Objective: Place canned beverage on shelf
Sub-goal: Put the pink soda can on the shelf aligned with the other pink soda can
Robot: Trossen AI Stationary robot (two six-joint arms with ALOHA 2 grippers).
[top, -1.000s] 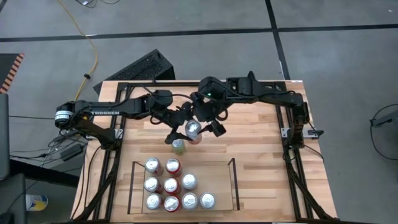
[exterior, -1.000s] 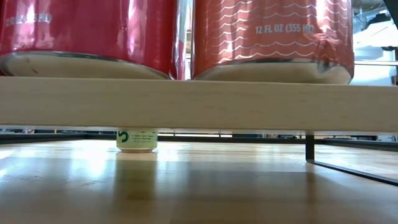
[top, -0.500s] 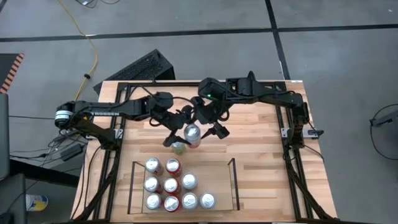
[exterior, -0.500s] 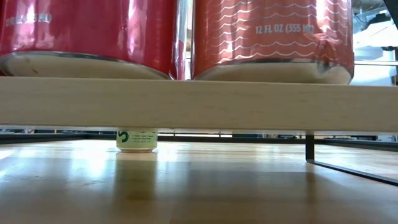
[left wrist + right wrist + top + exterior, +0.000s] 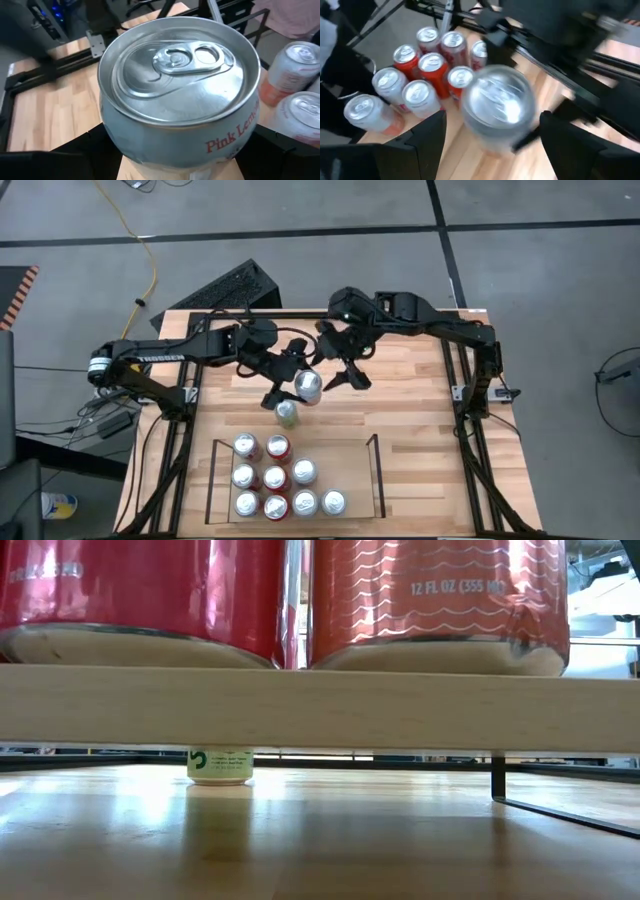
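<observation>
A silver can lettered "Pink Lemon" hangs above the table's middle, with my left gripper shut on it. My right gripper stands open just to the can's right and touches nothing. Its wrist view shows the can ahead of its spread fingers. A green can stands on its base on the table, just nearer than the held can. The shelf near the front edge carries several red and silver cans. My left gripper pinches the silver can by its side wall below the top rim, one finger on each side. The fingers come from the table's left, slanting downward. The can stays about upright, its tab end up, lifted clear of the table.
The low view shows the shelf's wood plank with red cans on it and the green can behind. A black frame runs round the tabletop. A black wedge-shaped box lies beyond the far left corner.
My right gripper has risen a little beside the silver can, rolling as it went. My left gripper has risen a little with the can, which stays upright.
</observation>
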